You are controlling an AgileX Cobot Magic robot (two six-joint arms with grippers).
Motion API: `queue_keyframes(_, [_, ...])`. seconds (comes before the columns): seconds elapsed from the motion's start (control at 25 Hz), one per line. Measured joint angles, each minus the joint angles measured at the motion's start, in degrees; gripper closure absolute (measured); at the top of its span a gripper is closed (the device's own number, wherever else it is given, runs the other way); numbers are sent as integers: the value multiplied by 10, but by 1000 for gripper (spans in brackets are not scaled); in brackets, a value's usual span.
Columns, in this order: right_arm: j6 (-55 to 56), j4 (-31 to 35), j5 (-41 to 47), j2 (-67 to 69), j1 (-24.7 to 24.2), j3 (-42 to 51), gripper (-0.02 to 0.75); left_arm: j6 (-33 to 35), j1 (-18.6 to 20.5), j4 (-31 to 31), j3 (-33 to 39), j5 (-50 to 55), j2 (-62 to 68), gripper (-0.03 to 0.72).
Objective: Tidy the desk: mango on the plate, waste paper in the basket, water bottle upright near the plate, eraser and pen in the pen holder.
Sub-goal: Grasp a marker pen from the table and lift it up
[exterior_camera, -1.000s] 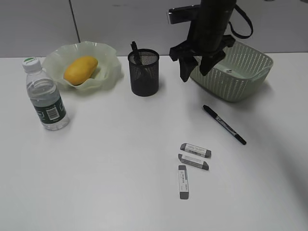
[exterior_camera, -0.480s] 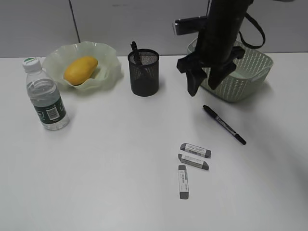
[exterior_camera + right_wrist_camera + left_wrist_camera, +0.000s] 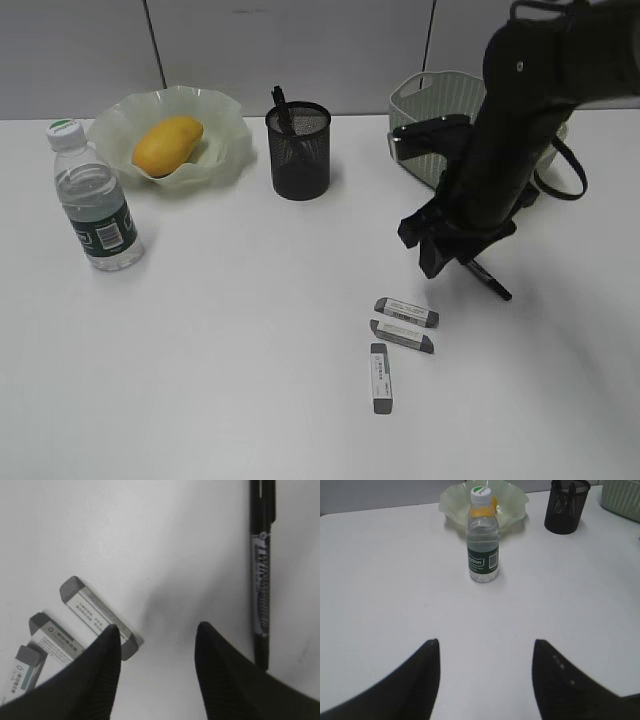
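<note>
The right pincer [image 3: 157, 635] hangs low over the white worktop [image 3: 220, 340] with its two dark fingers [image 3: 102, 672] spread apart and nothing between them; only bare surface shows in the gap. Just to one side of it, in the right wrist view, lies the nearest eraser [image 3: 97, 617], a grey block in a white printed sleeve, its end right by a fingertip, though whether they touch cannot be told. Two more erasers [image 3: 42, 650] lie close beyond it. On the other side of the pincer lies the black pen [image 3: 261, 570], flat on the worktop, alongside the other finger.

In the exterior view the right arm [image 3: 520, 130] bends down in front of the pale green basket [image 3: 425, 95], hiding most of it; the waste paper cannot be seen. The three erasers [image 3: 405, 313] lie in a loose group just below and to the left of the pincer.

The left pincer [image 3: 485, 650] is also open and empty, held above bare worktop well short of the upright water bottle [image 3: 482, 537]. Just behind the bottle stands the ruffled green plate [image 3: 215, 140] with the mango [image 3: 167, 144] lying in it. The black mesh pen holder [image 3: 298, 150] stands to the right of the plate, with a dark item sticking up out of it.
</note>
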Motion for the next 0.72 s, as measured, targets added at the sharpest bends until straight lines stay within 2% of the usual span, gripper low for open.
queue_keyframes(0.2, [-10, 23, -104, -6, -24, 65, 358, 0, 0, 0, 0, 0, 0, 242])
queue_keyframes(0.72, [-66, 20, -209, -8, -64, 73, 388, 0, 0, 0, 0, 0, 0, 242])
